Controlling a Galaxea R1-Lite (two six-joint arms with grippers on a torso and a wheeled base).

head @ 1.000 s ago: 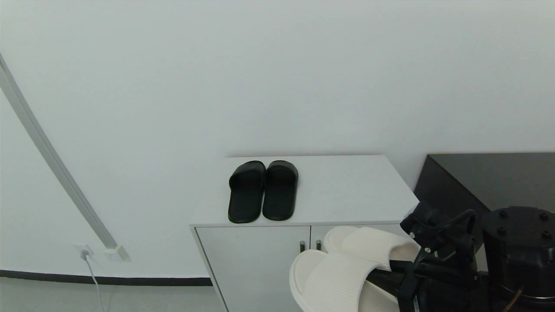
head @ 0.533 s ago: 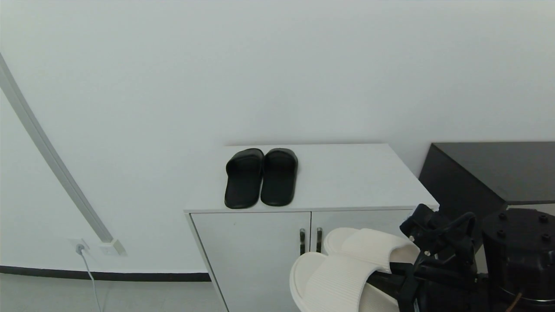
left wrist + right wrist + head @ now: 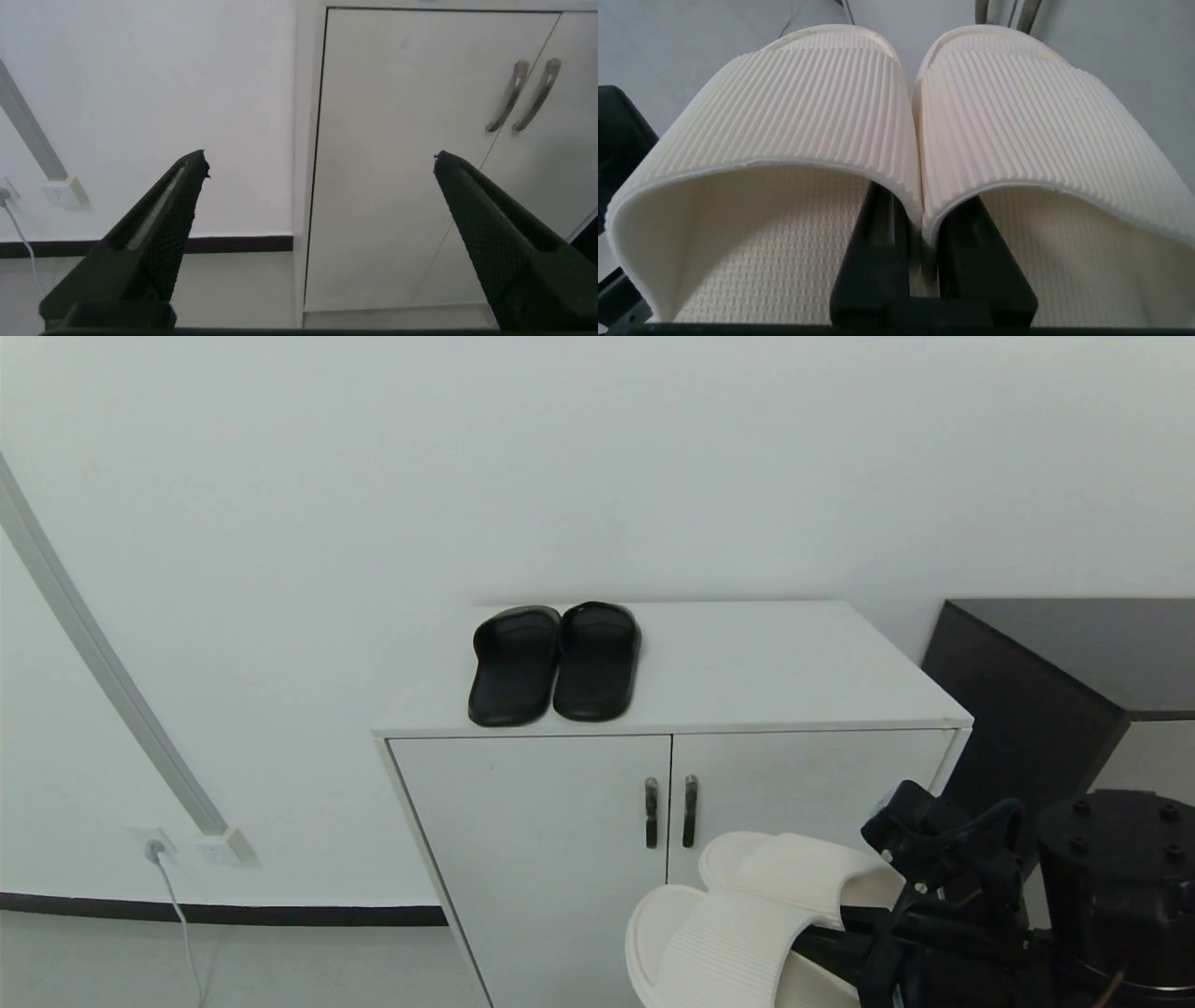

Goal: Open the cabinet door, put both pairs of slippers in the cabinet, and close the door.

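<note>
A pair of black slippers (image 3: 555,661) lies side by side on the left part of the white cabinet's top (image 3: 775,663). Both cabinet doors are shut, with two dark handles (image 3: 670,812) at the middle seam. A pair of white ribbed slippers (image 3: 756,915) hangs in front of the right door, low down. My right gripper (image 3: 923,252) is shut on the white slippers (image 3: 803,103), pinching their inner walls together. My left gripper (image 3: 320,163) is open and holds nothing. It faces the left door (image 3: 411,168), with the handles (image 3: 523,93) off to one side.
A black table (image 3: 1074,653) stands close against the cabinet's right side. On the wall to the left are a slanted grey conduit (image 3: 93,644) and a socket (image 3: 154,847) with a cable hanging to the floor. Open grey floor lies left of the cabinet.
The head camera has moved: the cabinet and the black slippers now sit higher in the picture and more of the doors shows. The white slippers stay in the right gripper.
</note>
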